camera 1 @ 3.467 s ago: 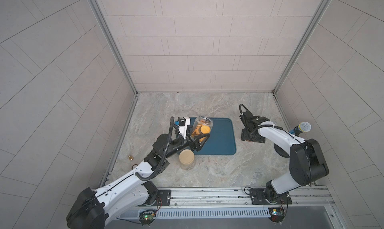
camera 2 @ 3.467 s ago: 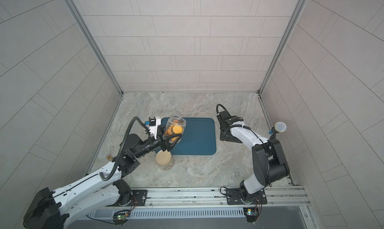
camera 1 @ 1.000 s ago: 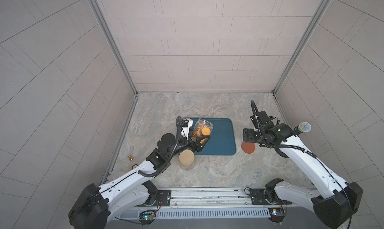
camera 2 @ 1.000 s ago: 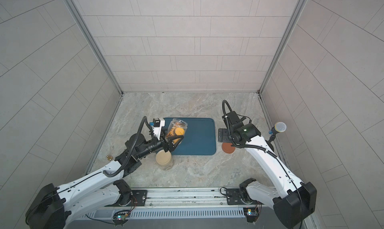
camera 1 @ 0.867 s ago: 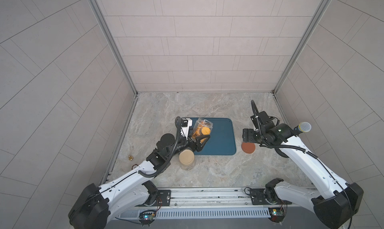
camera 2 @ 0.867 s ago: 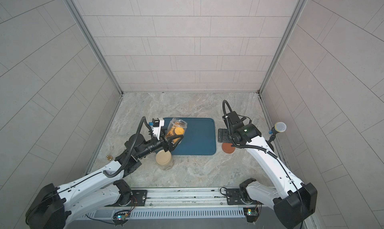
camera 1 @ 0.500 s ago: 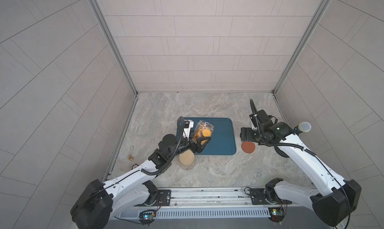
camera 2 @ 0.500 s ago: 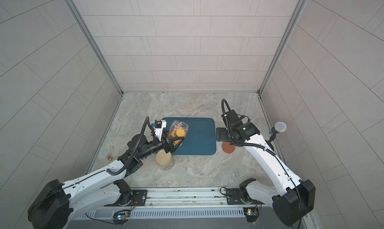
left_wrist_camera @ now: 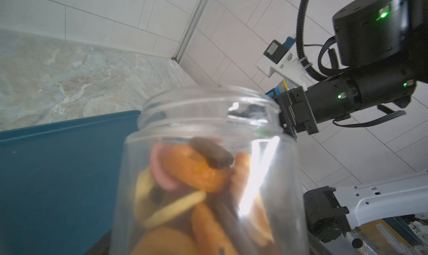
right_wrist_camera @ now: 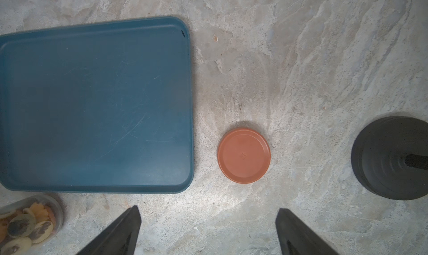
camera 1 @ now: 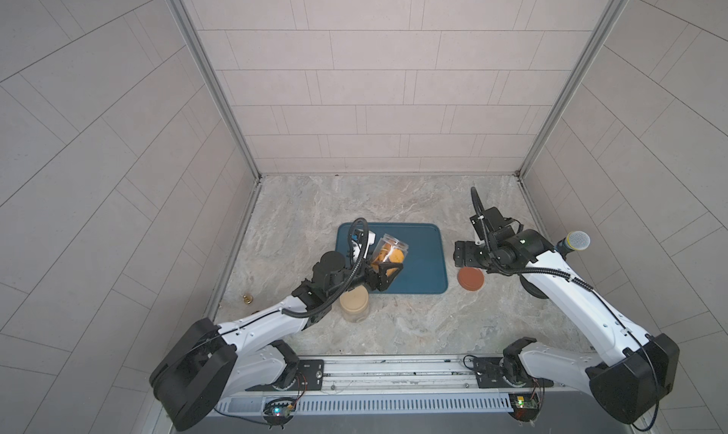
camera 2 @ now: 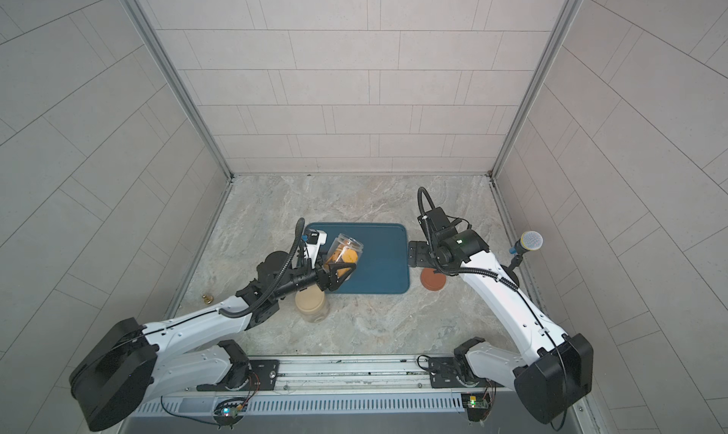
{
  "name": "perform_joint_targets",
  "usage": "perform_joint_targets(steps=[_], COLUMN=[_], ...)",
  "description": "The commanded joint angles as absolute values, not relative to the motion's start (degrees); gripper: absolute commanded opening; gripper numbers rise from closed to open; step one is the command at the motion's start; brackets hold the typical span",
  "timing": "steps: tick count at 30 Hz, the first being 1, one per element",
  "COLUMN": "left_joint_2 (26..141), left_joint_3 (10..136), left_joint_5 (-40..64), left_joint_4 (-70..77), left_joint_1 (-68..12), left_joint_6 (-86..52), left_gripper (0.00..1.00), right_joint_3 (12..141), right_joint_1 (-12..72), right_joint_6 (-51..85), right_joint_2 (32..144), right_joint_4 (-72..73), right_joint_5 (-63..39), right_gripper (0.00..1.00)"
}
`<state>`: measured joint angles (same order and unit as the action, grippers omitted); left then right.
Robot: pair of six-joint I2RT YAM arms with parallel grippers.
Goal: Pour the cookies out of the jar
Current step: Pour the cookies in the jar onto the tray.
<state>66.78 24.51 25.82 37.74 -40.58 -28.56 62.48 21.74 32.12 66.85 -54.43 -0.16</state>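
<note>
In both top views: clamped the left pincer [camera 1: 388, 271] around the lower body of a clear jar [camera 1: 388, 246], jaws about half spread and pressed on its wall. Held the jar lifted and leaning, open mouth aimed toward the back right, above the left part of a blue tray [camera 1: 425, 250] lying near the middle of the table [camera 1: 394, 325]. Saw the cookies [camera 1: 390, 258] all inside the jar and none on the tray. Hung the right pincer [camera 1: 465, 254] just off the tray's right edge, above a brown lid [camera 1: 470, 279] lying flat on the table. Noted a second jar [camera 1: 354, 302] just off the tray's front left corner.

In the left wrist view: looked along the jar's clear wall [left_wrist_camera: 208, 196] to its threaded, uncapped mouth. Made out orange, pink and dark cookies [left_wrist_camera: 192, 170] heaped at the base end. Caught just a glimpse of the left pincer's own jaws here, at the bottom on both sides of the jar.

In the right wrist view: showed two dark fingers [right_wrist_camera: 129, 228] spread wide with nothing between them, and the lid [right_wrist_camera: 243, 155] well below them, just beside the bare tray [right_wrist_camera: 92, 103].

Judged the jar stiff, smooth and likely slippery, and fairly light. Judged the cookies brittle and apt to tumble out in a rush. Best gripped low on the body, as here, leaving the mouth free.
</note>
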Motion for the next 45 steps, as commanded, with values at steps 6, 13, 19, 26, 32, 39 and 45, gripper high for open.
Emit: perform_joint_targets(steps=[6, 13, 19, 26, 32, 39, 45], left_joint_2=[70.2, 74.0, 75.9, 79.5, 82.7, 86.9, 89.7], left_joint_3=[31.0, 31.0, 30.8, 33.2, 37.3, 40.5, 42.5], left_joint_5=[28.7, 27.7, 28.0, 27.5, 27.6, 25.7, 23.2], left_joint_4=[46.0, 47.6, 46.8, 43.7, 37.2, 33.2, 29.4], left_joint_1=[-40.7, -40.7, -40.8, -41.1, -41.9, -42.8, -44.7], left_joint_6=[-27.5, -28.9, -28.4, -27.7, -25.2, -25.6, -25.2], left_gripper=[0.0, 0.0, 0.0, 0.0, 0.0, 0.0, 0.0], right_joint_3=[65.1, 64.3, 63.5, 63.9, 63.3, 63.1, 63.1], right_joint_1=[20.1, 18.2, 17.9, 17.1, 16.1, 14.2, 12.9], right_joint_6=[31.7, 32.1, 32.7, 32.3, 32.7, 31.5, 31.2], right_joint_2=[65.4, 64.7, 64.7, 65.9, 64.9, 64.0, 63.0], right_joint_4=[-56.7, -57.3, -57.4, -57.9, -57.9, -59.1, -60.0], right_joint_5=[0.7, 0.8, 1.0, 1.2, 0.8, 0.1, -0.5], right_gripper=[0.95, 0.95, 0.95, 0.95, 0.95, 0.95, 0.95])
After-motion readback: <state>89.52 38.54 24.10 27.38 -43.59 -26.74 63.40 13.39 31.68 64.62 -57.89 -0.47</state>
